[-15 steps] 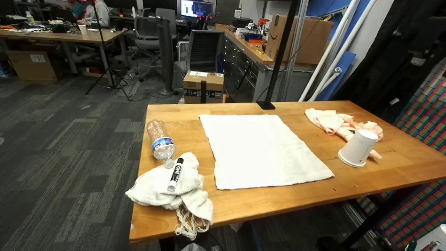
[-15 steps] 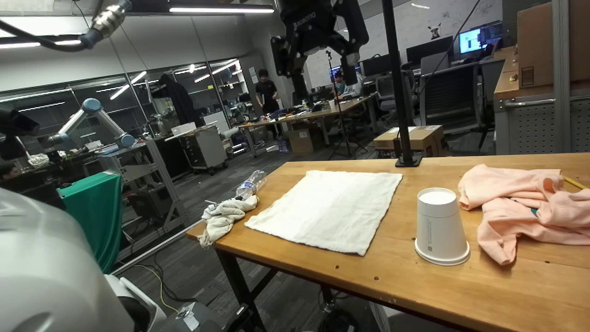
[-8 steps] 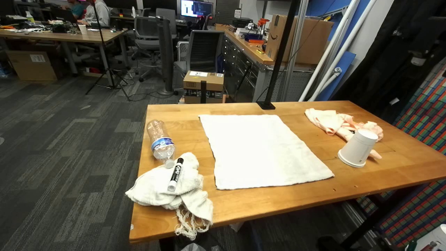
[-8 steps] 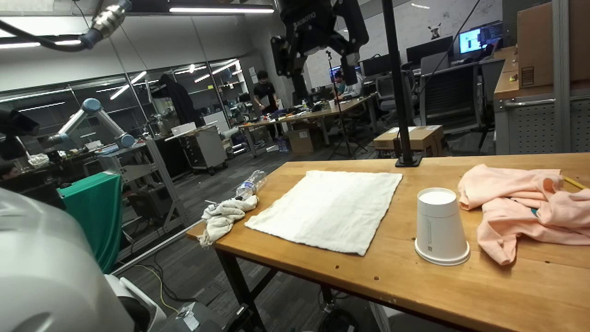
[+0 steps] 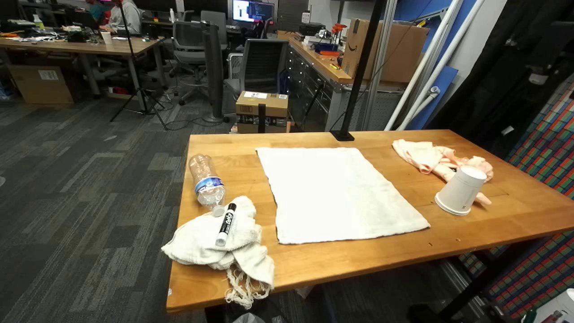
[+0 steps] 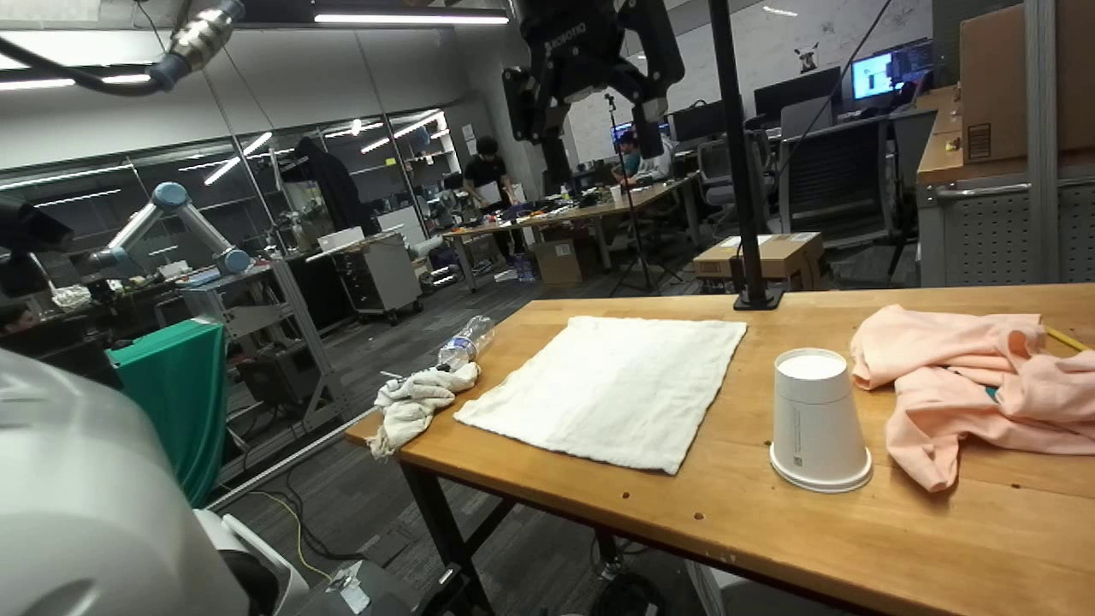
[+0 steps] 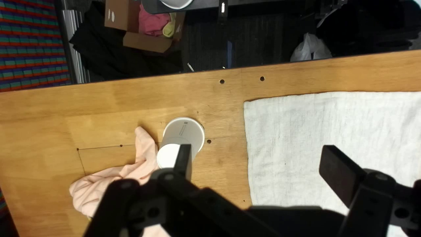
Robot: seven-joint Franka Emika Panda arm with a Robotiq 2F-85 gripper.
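Observation:
High above the table, my gripper (image 6: 606,158) stands open with nothing between its fingers, as the wrist view confirms with the gripper (image 7: 256,158) seen from above. Under it lies a flat white cloth (image 6: 616,389), spread out on the wooden table. A white paper cup (image 6: 819,428) stands upside down on the bare wood; one finger (image 7: 185,159) overlaps it in the wrist view without touching. Beside the cup is a crumpled peach cloth (image 6: 958,376). A crumpled white cloth (image 5: 210,242) at the table's corner carries a black-and-white marker (image 5: 226,224), and a clear plastic bottle (image 5: 207,181) lies against it.
A black post (image 6: 742,171) rises from the table's (image 6: 599,496) far edge. Part of a yellow pencil-like stick (image 6: 1065,339) shows by the peach cloth. Beyond the table are a cardboard box (image 5: 262,105), chairs and a workbench. The white robot body (image 6: 94,496) fills the near corner.
Gripper, cloths, cup, bottle and marker have not moved. Only a person in black in the background has bent forward over a far desk.

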